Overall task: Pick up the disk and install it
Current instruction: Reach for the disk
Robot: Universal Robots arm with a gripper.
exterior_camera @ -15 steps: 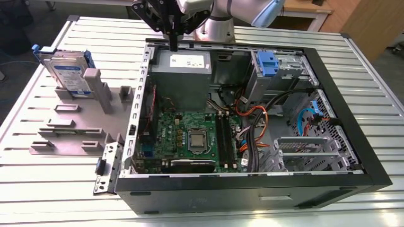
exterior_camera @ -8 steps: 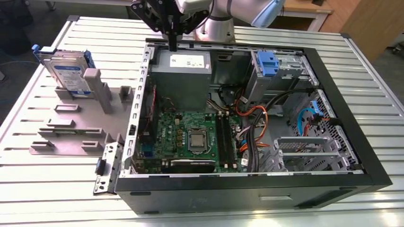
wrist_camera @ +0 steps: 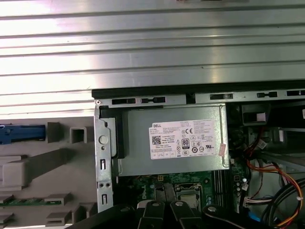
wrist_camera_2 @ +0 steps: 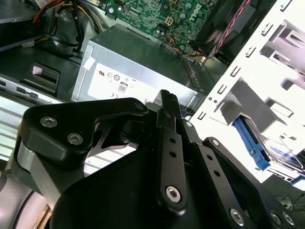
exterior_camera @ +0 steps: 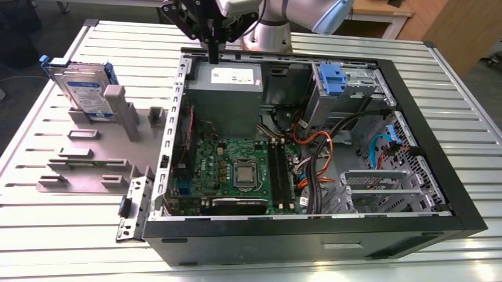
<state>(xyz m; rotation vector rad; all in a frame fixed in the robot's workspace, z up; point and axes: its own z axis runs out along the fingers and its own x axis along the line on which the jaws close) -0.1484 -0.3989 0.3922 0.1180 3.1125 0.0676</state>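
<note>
Open computer case [exterior_camera: 314,238] lying on a slatted metal table [exterior_camera: 47,235], with a grey fixture [exterior_camera: 102,158] just beside it on the exterior view's left.

The gripper [exterior_camera: 213,57] hangs fingers-down above the far edge of the case, over the power supply [exterior_camera: 227,88]. Its fingers lie pressed together as one thin dark bar, with nothing held between them. In the second wrist view the closed fingertips [wrist_camera_2: 167,99] stand over the labelled face of the power supply [wrist_camera_2: 138,71]. The first wrist view looks straight down on the same box [wrist_camera: 171,138].

The disk [exterior_camera: 82,88] stands on edge in the fixture, leaning slightly, label facing out, blue rails along its sides. It is outside the case, well apart from the gripper, and not yet picked up. Its blue edge [wrist_camera: 21,133] appears beside the grey fixture in the first wrist view.

Inside the case: motherboard [exterior_camera: 243,170] near the middle; drive bay with a blue bracket [exterior_camera: 333,79] at the far corner on the exterior view's right.
</note>
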